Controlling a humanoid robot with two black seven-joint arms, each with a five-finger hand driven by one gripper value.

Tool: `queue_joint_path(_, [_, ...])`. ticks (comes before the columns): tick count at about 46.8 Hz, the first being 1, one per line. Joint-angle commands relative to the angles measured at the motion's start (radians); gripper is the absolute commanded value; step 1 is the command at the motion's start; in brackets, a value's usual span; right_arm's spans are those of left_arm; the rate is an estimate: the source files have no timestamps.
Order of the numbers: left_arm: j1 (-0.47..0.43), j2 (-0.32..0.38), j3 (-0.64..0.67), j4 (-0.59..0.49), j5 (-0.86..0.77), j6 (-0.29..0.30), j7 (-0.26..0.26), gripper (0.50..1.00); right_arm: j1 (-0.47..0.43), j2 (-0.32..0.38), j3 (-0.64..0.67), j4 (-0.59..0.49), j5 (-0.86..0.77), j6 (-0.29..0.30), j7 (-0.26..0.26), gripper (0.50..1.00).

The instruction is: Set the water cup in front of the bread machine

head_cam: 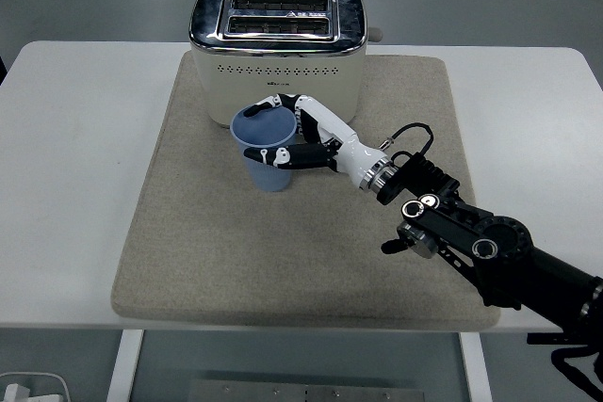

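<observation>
**Cup held just in front of the toaster**

The right robot hand [294,138] was closed around a blue cup [267,150], its white and black fingers [283,106] curling over the far rim while the thumb pressed against the near side of the cup's wall. The cup stood upright on a beige mat [217,242], just in front of the cream toaster [278,49] and close to its front face, slightly left of the toaster's middle. Whether the cup's base was fully resting on the mat or held a touch above it could not be told from this view. The toaster sat at the far edge of the mat, its two slots facing up and its chrome top catching the light. The mat lay spread across the middle of the white tabletop [66,167]. The black right arm [490,251] reached in from the lower right corner, crossing the mat diagonally toward the cup.
</observation>
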Motion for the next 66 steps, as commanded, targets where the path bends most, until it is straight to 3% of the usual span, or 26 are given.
queue_joint_path(1, [-0.001, 0.000, 0.000, 0.000, 0.000, 0.000, 0.000, 1.000, -0.002, 0.000, 0.000, -0.001, 0.000, -0.008, 0.001, 0.690])
queue_joint_path(17, [-0.001, 0.000, 0.000, 0.000, 0.000, 0.003, 0.000, 1.000, -0.011, 0.000, 0.000, -0.001, 0.002, -0.031, 0.001, 0.795])
queue_joint_path(24, [-0.001, 0.000, 0.000, 0.000, 0.000, 0.000, 0.000, 1.000, -0.012, 0.000, 0.003, -0.001, 0.009, -0.033, 0.003, 0.891])
queue_joint_path(29, [-0.001, 0.000, 0.000, 0.000, 0.000, 0.000, 0.000, 1.000, -0.017, 0.000, 0.003, -0.001, 0.014, -0.033, 0.005, 0.915])
queue_joint_path(66, [0.001, 0.000, 0.000, 0.000, 0.000, 0.000, 0.000, 1.000, -0.035, 0.000, 0.020, 0.024, 0.020, -0.028, 0.012, 0.926])
